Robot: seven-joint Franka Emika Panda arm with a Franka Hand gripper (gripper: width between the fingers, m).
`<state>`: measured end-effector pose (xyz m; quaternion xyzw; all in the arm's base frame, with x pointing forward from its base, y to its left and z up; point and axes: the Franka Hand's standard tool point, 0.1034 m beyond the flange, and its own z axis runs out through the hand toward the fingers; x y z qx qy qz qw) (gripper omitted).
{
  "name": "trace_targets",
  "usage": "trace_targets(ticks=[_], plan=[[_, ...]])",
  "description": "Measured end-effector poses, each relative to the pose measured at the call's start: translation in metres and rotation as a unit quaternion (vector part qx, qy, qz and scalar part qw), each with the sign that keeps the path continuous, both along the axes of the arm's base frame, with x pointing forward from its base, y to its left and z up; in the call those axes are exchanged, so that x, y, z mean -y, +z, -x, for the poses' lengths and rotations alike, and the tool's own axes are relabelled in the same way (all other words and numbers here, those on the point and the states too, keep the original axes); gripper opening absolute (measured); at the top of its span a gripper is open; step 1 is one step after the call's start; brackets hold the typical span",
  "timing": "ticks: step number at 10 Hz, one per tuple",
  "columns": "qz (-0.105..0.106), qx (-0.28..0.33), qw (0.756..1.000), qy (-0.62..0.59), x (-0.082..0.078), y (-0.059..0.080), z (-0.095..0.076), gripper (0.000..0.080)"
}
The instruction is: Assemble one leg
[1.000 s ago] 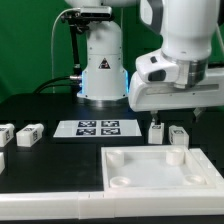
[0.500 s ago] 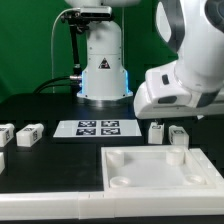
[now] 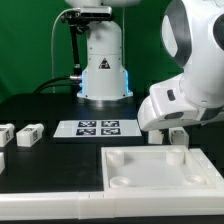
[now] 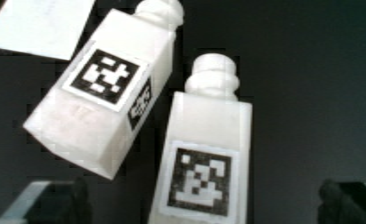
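Note:
In the wrist view two white legs with tag markers lie side by side on the black table. One leg (image 4: 208, 140) lies between my open gripper (image 4: 198, 205), its dark fingertips (image 4: 48, 202) standing on either side without touching it. The other leg (image 4: 105, 92) lies beside it, tilted. In the exterior view the arm's hand (image 3: 178, 105) hangs low over these legs, and both legs partly show under it. The fingers are hidden there.
The large white panel with round sockets (image 3: 160, 166) lies at the front right. The marker board (image 3: 97, 127) lies in the middle. Two more legs (image 3: 30, 133) (image 3: 4, 133) lie at the exterior view's left. The robot base (image 3: 103, 65) stands behind.
The hand has come down and tilted over the two legs at the exterior view's right, now partly covering them. The parts have not moved.

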<state>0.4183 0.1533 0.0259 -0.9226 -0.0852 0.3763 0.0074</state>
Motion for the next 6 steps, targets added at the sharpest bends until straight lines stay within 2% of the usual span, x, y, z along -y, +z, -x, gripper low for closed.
trace_targets(ticks=[4,6], plan=[[0.007,0.000,1.000,-0.007,0.006,-0.009,0.008,0.0649],[0.029,-0.002,0.999,-0.026,0.004,-0.011,0.013,0.0649]])
